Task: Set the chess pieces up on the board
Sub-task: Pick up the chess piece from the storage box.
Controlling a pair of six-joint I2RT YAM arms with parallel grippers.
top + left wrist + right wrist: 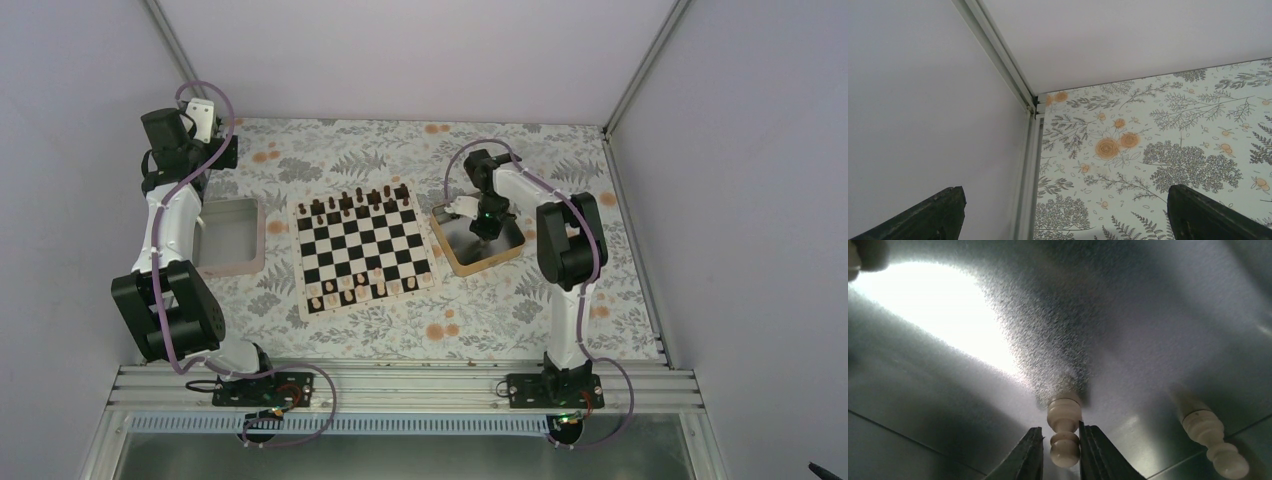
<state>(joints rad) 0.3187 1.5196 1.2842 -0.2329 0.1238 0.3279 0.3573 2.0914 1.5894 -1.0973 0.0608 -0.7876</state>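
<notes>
You had your right hand down in the tray right of the board, fingers almost shut around a pale chess piece standing there, grip unclear, to carry it over.

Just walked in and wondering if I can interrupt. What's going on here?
Two robot arms are setting up a chess game. The right gripper is down in the tin tray, jaws close on either side of a light piece standing there; whether it is gripped is unclear. A second piece stands beside it. On the board, dark pieces line the far side and light pieces the near side. The left gripper hangs open and empty at the far left corner.
</notes>
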